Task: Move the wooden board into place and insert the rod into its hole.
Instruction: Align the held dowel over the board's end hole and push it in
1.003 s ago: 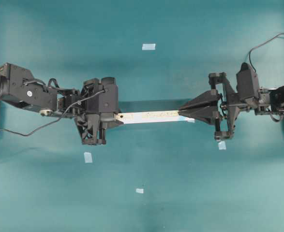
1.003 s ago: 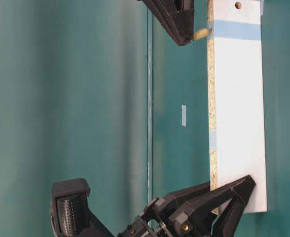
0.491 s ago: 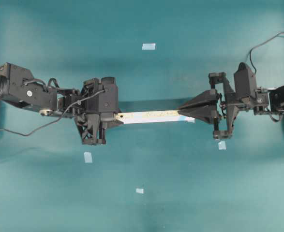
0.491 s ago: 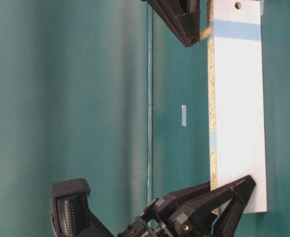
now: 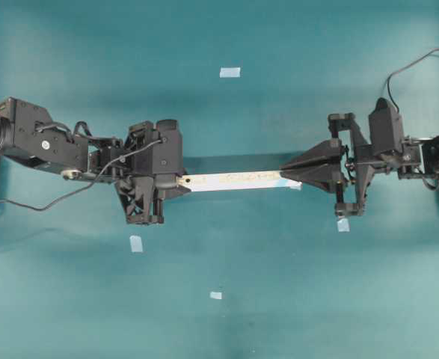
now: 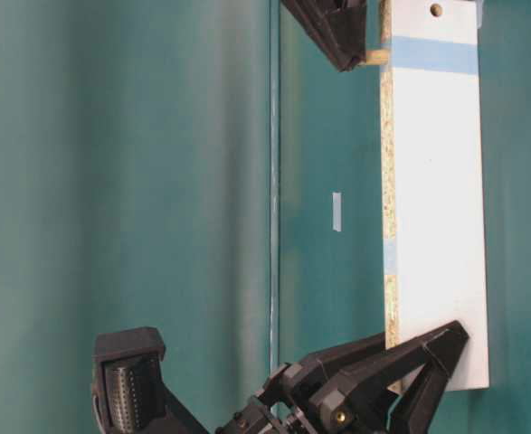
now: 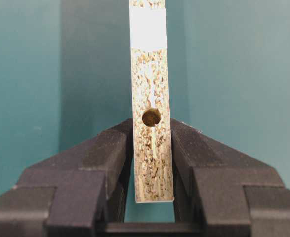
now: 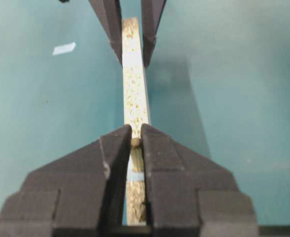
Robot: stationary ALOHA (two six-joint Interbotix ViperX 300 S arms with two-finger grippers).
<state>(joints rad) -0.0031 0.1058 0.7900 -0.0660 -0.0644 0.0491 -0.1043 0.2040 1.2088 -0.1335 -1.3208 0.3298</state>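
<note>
Two black arms meet across the middle of the overhead view, joined by the wooden board, which runs level between them above the teal desk. The left tool at centre left is clenched on one end of the board; its wrist view shows both fingers pressed against the board's flat faces, with the speckled edge facing the camera and a dark round hole in that edge just above the grip. The right tool at centre right is closed on the rod, a small cream peg pinched between its fingertips, directly over the board's narrow edge. In the table-level view, which is turned on its side, the board stands on edge: its white face fills the right of the frame, with a light blue band near the top and another small hole above that band. There the rod pokes out of the right tool's tip at the top of the frame and touches the speckled edge level with the blue band; whether it has entered a hole there cannot be told. Several pale tape squares lie scattered on the desk, two of them right by the right tool.
</note>
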